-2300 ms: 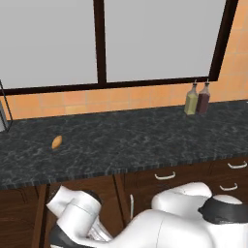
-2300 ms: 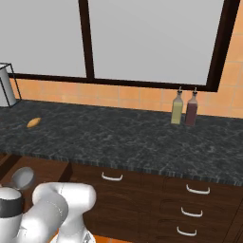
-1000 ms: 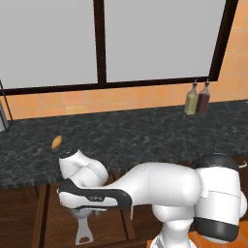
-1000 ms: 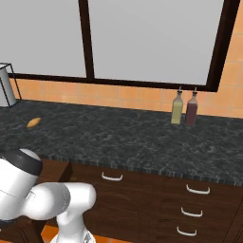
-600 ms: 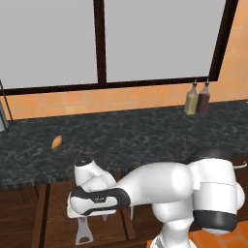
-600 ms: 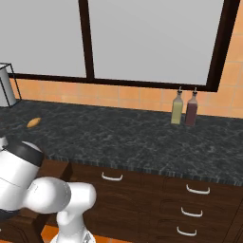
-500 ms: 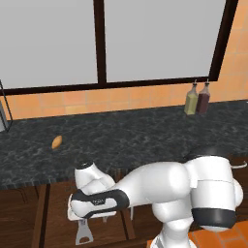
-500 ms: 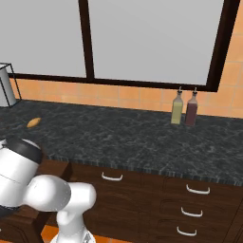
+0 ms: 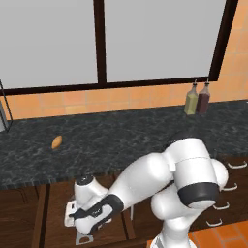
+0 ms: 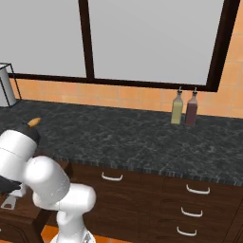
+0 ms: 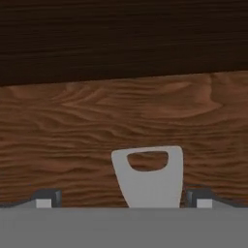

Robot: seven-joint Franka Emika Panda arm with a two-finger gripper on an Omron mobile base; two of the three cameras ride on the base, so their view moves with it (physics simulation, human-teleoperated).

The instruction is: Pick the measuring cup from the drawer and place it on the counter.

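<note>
straddling the measuring cup (image 11: 149, 180) handle, open end effector (image 11: 123, 197), bowl hidden

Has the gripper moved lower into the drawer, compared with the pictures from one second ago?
Yes. In the left base view the gripper now sits lower and farther from the counter edge, deeper over the drawer, open around the measuring cup handle.

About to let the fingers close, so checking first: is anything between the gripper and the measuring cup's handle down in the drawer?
Nothing visible. In the hand view the measuring cup handle lies on the drawer floor, directly between the two open fingertips of the gripper, with bare wood on either side.
</note>
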